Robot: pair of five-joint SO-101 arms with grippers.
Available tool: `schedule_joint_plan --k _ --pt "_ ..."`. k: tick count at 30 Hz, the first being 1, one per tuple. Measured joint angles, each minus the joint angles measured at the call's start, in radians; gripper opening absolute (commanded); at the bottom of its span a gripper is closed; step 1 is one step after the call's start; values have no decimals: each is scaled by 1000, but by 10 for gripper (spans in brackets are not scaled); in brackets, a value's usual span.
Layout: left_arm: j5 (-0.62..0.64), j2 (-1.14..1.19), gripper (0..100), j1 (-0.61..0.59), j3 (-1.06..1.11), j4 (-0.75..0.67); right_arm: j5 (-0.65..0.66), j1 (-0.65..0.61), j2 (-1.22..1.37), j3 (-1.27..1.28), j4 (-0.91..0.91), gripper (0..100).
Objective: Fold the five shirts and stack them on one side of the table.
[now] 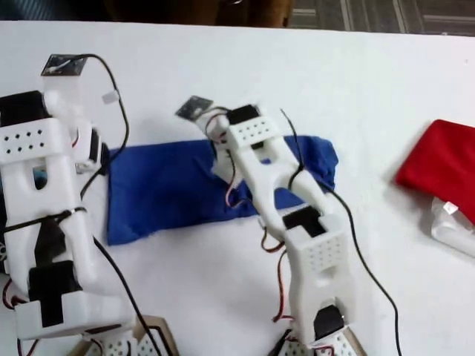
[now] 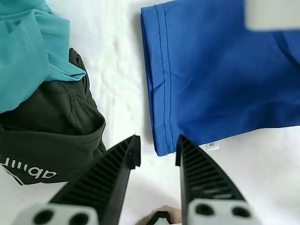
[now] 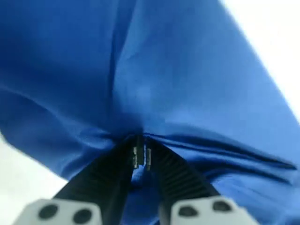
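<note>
The blue shirt (image 1: 163, 189) lies flat in the middle of the white table (image 1: 334, 67), and a red shirt (image 1: 445, 167) lies well apart from it at the right edge. The right arm (image 1: 274, 170) stands over the right part of the blue shirt. The right gripper (image 3: 140, 150) has its jaws closed tight on a raised fold of the blue cloth. The left arm (image 1: 44, 185) is at the left side of the table. The left gripper (image 2: 157, 145) is held above the hemmed corner of the blue shirt with its jaws parted a little and nothing between them. Beside this hem, across a strip of bare table, a teal shirt (image 2: 23, 51) lies partly on a dark shirt (image 2: 56, 126).
</note>
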Motion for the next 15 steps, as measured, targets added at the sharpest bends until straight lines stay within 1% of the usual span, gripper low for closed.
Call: schedule_joint_plan --k 4,9,11,15 --pt "0 0 151 0 0 0 -2 2 20 -6 3 19" --pt "0 0 151 0 0 0 -2 5 -12 -98 81 19" --pt "0 0 151 0 0 0 -2 29 -48 -123 130 19" --pt "0 0 151 0 0 0 -2 121 -83 -133 207 19"
